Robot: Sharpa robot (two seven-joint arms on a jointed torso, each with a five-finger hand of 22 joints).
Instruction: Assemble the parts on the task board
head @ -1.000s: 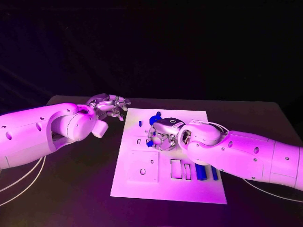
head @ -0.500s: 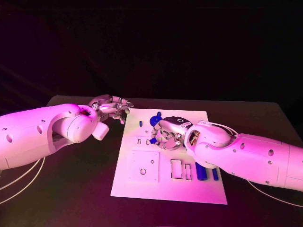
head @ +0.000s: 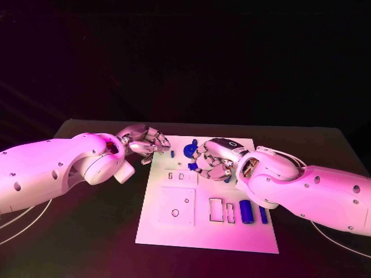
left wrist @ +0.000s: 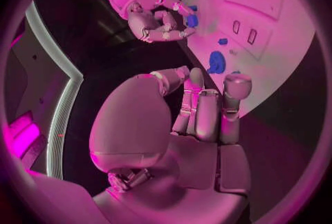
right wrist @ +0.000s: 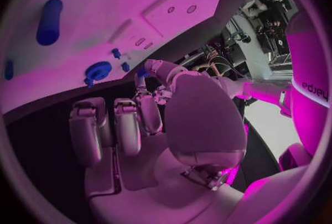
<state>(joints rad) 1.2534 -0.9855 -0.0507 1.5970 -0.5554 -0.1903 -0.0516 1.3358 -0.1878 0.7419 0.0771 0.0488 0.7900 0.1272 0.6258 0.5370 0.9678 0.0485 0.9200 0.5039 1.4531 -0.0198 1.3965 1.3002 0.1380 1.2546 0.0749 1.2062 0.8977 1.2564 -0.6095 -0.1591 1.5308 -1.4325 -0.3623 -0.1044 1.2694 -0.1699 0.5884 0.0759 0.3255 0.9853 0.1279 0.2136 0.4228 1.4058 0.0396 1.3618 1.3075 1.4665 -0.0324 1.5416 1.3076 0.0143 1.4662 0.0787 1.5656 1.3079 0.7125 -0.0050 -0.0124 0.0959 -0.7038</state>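
Your left hand (head: 144,143) hovers at the white task board's (head: 194,229) left far corner, fingers curled, holding nothing. Your right hand (head: 212,160) pinches a small blue part (head: 191,167) above the board's far half.

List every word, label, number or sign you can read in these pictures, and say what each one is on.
"sharpa", as far as it can be read: on your white body at the rim of the right wrist view, running sideways.
The task board shows no readable print: only cut-outs and blue parts.
Nothing readable on either hand.
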